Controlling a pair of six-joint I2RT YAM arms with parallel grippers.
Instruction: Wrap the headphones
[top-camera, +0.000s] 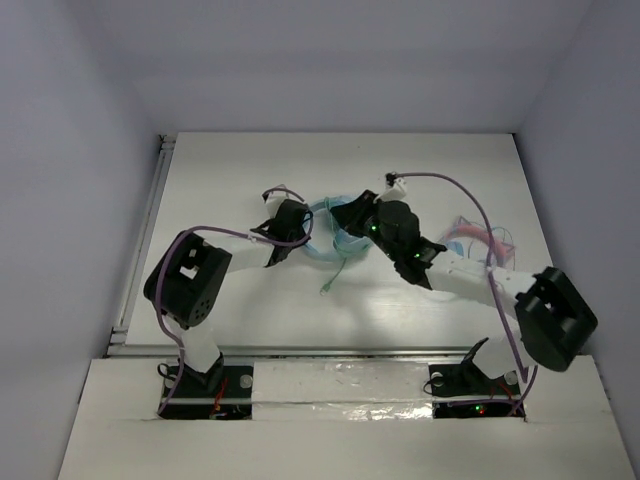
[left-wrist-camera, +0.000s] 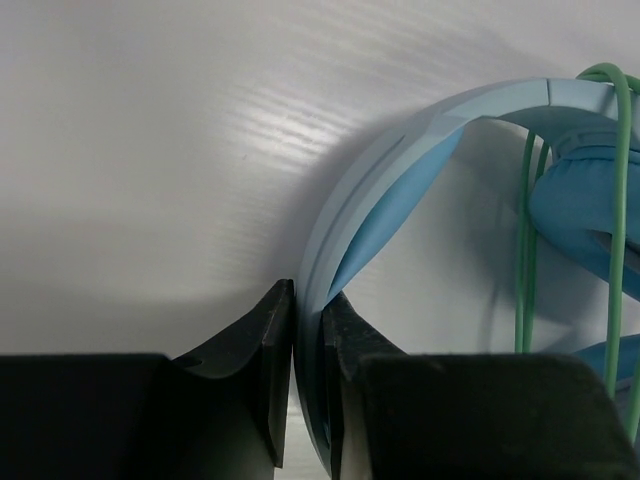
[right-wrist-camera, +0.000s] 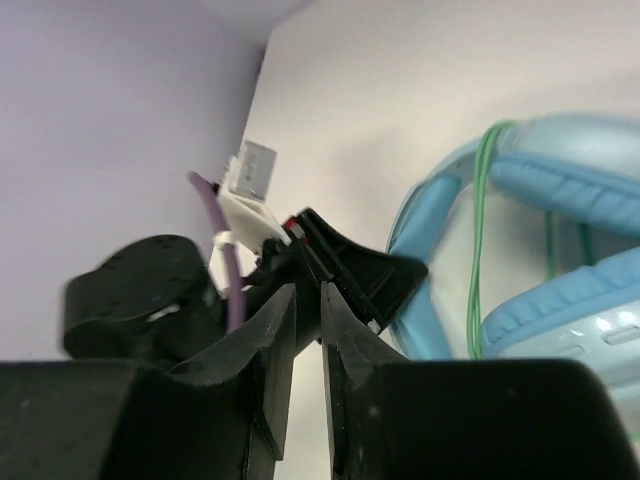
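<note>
The light sky-blue headphones (top-camera: 338, 244) lie at the table's middle between my two grippers. My left gripper (top-camera: 298, 228) is shut on the wide headband (left-wrist-camera: 400, 150); its jaws (left-wrist-camera: 308, 335) clamp the band's edge. The pale-green cable (left-wrist-camera: 527, 250) runs in loops over the band and the padded ear cup (left-wrist-camera: 585, 215), and its loose end trails toward the near side (top-camera: 332, 278). My right gripper (top-camera: 348, 216) sits at the headphones' right side. Its jaws (right-wrist-camera: 308, 305) stand almost together with nothing seen between them. The headband (right-wrist-camera: 425, 240) and cable (right-wrist-camera: 478, 250) lie below it.
A pink wiry item (top-camera: 478, 238) lies on the table right of the right arm. The left gripper's body (right-wrist-camera: 350, 265) is close in front of the right fingers. Grey walls enclose the white table (top-camera: 240, 170) on three sides.
</note>
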